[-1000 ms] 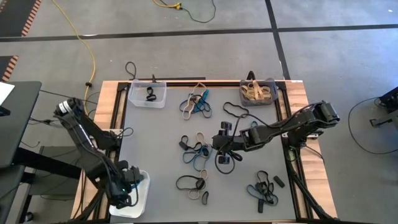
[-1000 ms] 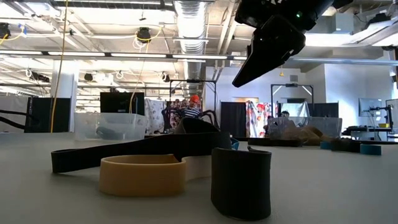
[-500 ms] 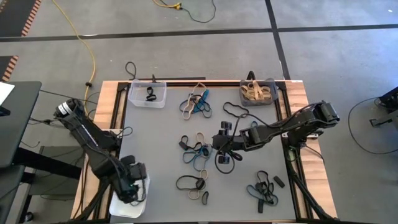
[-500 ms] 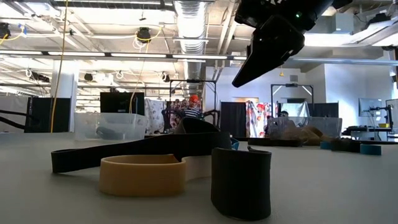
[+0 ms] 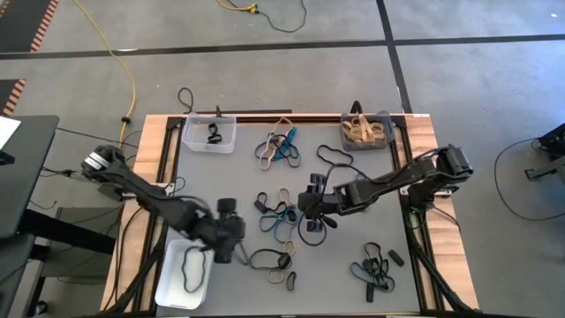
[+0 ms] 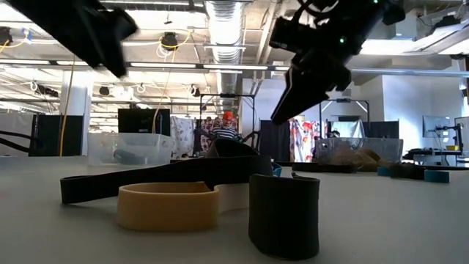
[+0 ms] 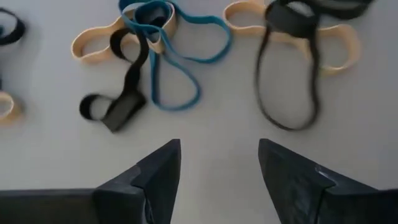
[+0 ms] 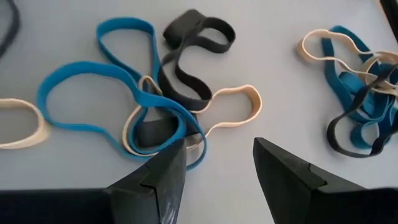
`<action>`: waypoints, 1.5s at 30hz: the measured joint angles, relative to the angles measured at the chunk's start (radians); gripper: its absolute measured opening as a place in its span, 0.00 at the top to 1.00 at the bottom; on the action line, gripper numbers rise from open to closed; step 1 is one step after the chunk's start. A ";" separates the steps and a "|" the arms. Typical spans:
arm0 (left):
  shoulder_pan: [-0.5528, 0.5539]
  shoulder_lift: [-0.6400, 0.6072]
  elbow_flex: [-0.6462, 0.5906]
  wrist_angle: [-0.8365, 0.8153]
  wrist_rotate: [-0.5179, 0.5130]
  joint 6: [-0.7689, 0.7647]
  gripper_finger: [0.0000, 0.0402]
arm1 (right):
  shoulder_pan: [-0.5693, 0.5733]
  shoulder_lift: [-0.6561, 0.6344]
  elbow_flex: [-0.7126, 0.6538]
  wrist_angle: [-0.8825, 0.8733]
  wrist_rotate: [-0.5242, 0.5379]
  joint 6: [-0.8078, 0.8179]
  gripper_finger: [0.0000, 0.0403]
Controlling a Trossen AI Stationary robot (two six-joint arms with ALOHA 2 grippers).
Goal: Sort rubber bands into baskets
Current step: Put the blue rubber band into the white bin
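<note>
Sorting partly done: white basket (image 5: pixel 170 287) holding black band, clear basket (image 5: pixel 209 134) w/ black band, grey basket (image 5: pixel 367 131) w/ tan bands, prob several. Most rubber bands (image 5: pixel 281 216) lying loose on mat btwn baskets. Left gripper (image 5: pixel 231 245) hovering just beside white basket, fingers apart, carrying nothing. Right gripper (image 5: pixel 311 202) hanging over centre cluster, well apart from white basket, fingers spread, gripping nothing
</note>
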 joint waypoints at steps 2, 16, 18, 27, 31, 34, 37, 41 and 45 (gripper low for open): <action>0.047 0.048 0.000 0.046 0.026 0.078 0.50 | -0.006 0.001 0.000 0.000 -0.002 0.000 0.46; 0.278 0.348 0.001 0.257 0.301 0.330 0.58 | -0.011 0.001 0.000 -0.007 -0.009 -0.002 0.46; 0.291 0.368 0.001 0.285 0.324 0.347 0.60 | -0.011 0.001 0.000 -0.008 -0.009 -0.002 0.46; 0.315 0.381 0.002 0.317 0.326 0.389 0.75 | -0.011 0.000 0.000 -0.010 -0.009 -0.009 0.46; 0.316 0.381 0.009 0.299 0.321 0.395 0.85 | -0.011 0.000 0.000 -0.010 -0.009 -0.011 0.46; 0.316 0.385 0.047 0.207 0.318 0.403 0.88 | -0.011 0.000 0.000 -0.010 -0.009 -0.011 0.46; 0.302 0.383 0.095 0.117 0.297 0.420 0.87 | -0.011 0.000 0.000 -0.010 -0.009 -0.011 0.46; 0.278 0.378 0.147 0.103 0.284 0.432 0.80 | -0.011 0.000 0.000 -0.010 -0.009 -0.016 0.46; 0.262 0.384 0.153 0.124 0.284 0.466 0.71 | -0.011 0.000 0.000 -0.010 -0.009 -0.019 0.46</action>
